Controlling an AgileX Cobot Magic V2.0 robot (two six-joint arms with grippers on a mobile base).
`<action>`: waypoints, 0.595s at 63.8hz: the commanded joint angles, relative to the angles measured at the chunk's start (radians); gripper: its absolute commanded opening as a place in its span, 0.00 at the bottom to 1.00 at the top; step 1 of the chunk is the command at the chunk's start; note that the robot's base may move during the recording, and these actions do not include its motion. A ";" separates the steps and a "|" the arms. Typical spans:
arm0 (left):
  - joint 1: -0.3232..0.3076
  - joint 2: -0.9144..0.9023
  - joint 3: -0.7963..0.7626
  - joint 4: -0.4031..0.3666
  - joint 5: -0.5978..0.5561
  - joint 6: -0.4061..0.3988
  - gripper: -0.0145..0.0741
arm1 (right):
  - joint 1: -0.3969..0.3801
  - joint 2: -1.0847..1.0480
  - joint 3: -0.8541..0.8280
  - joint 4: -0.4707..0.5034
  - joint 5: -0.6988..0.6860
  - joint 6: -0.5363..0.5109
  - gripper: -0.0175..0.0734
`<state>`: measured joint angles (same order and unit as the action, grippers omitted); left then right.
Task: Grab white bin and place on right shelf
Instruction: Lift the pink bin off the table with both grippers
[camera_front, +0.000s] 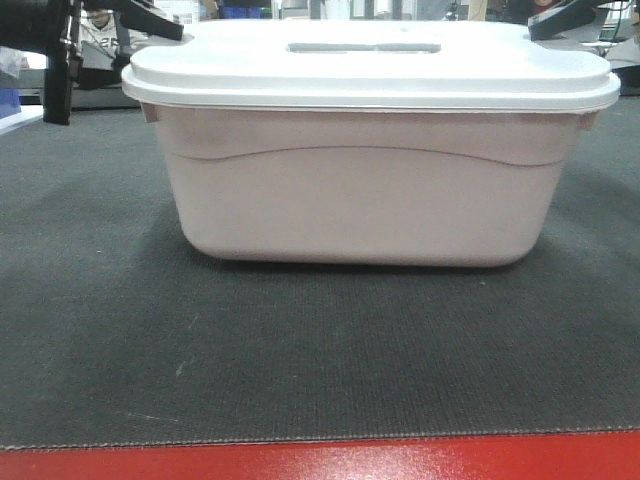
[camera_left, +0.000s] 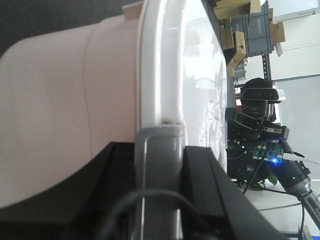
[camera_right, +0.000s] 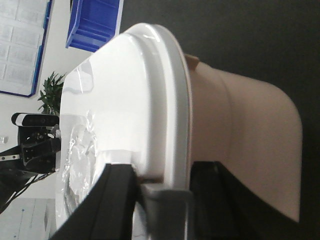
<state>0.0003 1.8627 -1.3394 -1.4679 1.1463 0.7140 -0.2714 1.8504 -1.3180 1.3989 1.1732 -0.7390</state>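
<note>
The white bin (camera_front: 365, 190), pale pinkish with a white lid, stands upright on a dark mat (camera_front: 300, 350), filling the middle of the front view. My left gripper (camera_left: 160, 150) is at its left end, black fingers (camera_left: 122, 165) pressed on either side of the grey latch (camera_left: 160, 180) under the lid rim. My right gripper (camera_right: 165, 175) is at the other end, shut the same way on the grey latch (camera_right: 165, 210) there. In the front view much of the left gripper and the dark tips of the right gripper (camera_front: 562, 22) show, beside the lid corners. The right shelf is out of view.
A red strip (camera_front: 320, 462) borders the mat's near edge. A blue crate (camera_right: 95, 22) and a potted plant (camera_right: 50, 92) lie beyond the bin's left end. Cardboard boxes (camera_left: 235, 40) and camera gear (camera_left: 260, 95) stand beyond its right end.
</note>
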 joint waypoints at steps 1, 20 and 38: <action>-0.008 -0.099 -0.050 -0.105 0.173 0.021 0.02 | 0.003 -0.082 -0.028 0.126 0.164 -0.026 0.28; -0.013 -0.203 -0.179 -0.103 0.173 -0.037 0.02 | 0.022 -0.127 -0.028 0.206 0.164 -0.047 0.28; -0.051 -0.246 -0.273 -0.102 0.173 -0.058 0.02 | 0.062 -0.127 -0.028 0.221 0.164 -0.062 0.28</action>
<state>-0.0048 1.6842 -1.5583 -1.4211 1.1231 0.6556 -0.2388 1.7811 -1.3180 1.5464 1.1372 -0.7924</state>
